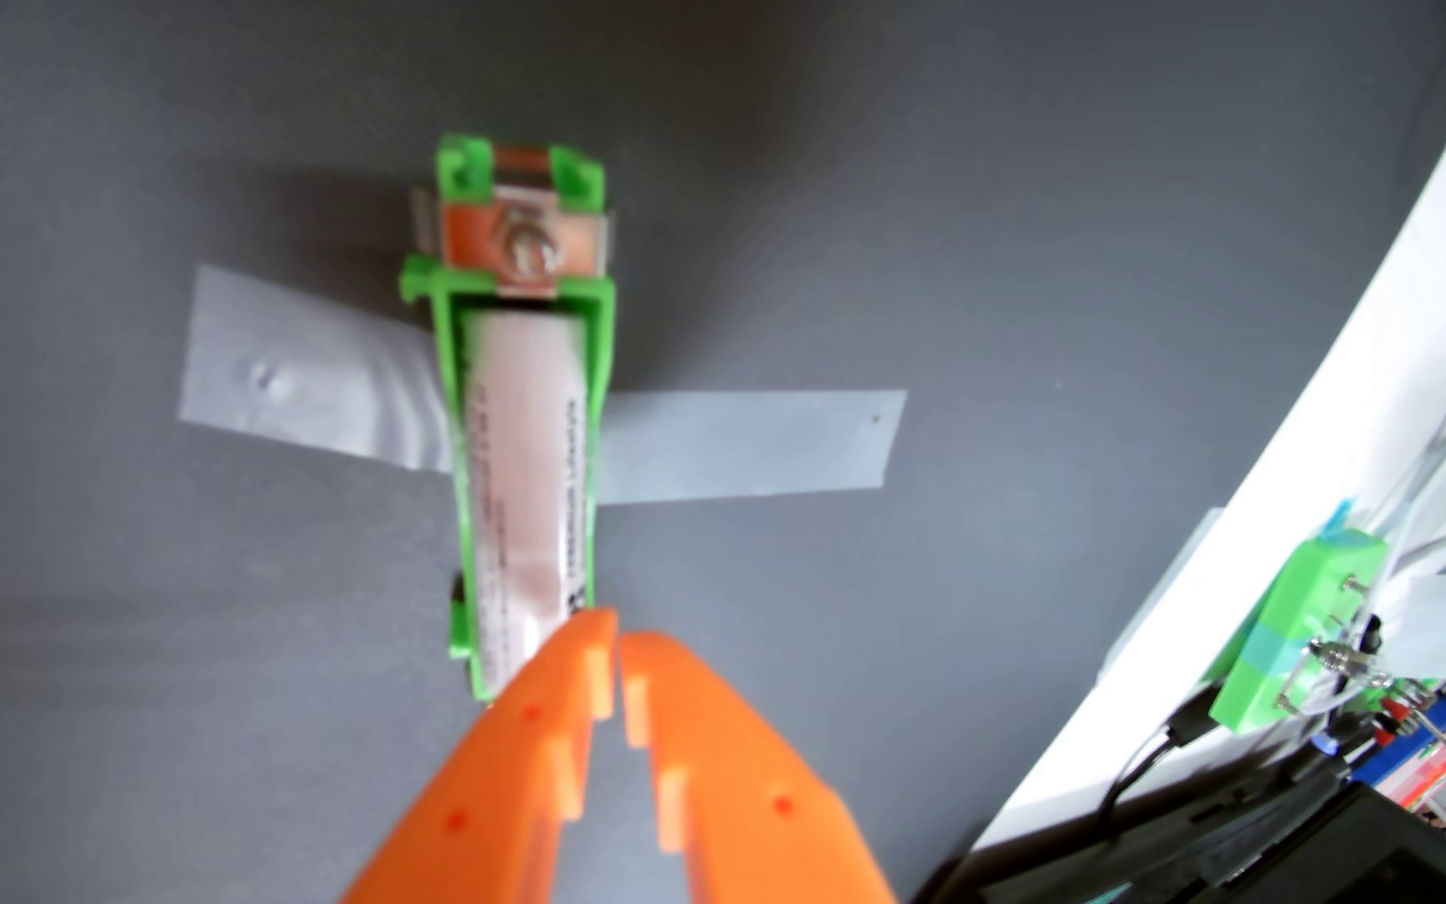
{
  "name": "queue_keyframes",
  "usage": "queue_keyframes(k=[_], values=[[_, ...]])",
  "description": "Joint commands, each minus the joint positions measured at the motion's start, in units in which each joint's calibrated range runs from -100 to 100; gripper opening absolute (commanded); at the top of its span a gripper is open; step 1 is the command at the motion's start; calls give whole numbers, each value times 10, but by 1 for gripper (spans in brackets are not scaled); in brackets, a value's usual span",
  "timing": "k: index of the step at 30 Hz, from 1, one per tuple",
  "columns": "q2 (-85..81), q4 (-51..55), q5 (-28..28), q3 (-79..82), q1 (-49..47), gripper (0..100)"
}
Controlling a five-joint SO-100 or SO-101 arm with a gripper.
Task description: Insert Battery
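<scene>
A white cylindrical battery (524, 487) lies lengthwise inside a green plastic holder (446, 435) that is taped to the dark grey mat. A copper contact plate with a bolt (519, 243) sits at the holder's far end. My orange gripper (618, 643) comes in from the bottom edge. Its two fingers are nearly together with a thin gap between them and nothing in it. The tips sit over the holder's near right corner, beside the battery's near end. I cannot tell whether they touch it.
Grey tape strips (754, 443) run left and right from the holder. A white curved edge (1276, 417) bounds the mat at right. Beyond it are a second green block with screws (1285, 634), wires and a black device (1311, 860).
</scene>
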Motion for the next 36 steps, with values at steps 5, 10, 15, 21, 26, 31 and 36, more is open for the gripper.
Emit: queue_keyframes(k=[5,10,15,21,26,31,36], values=[[-8,1,-2,-17,7,2],[-4,14,-2,-17,7,2],[-7,14,-2,-4,7,2],[-3,13,-2,3,7,2],[-2,13,-2,3,8,2],[-2,14,-2,11,8,2],[-3,8,-2,34,8,2]])
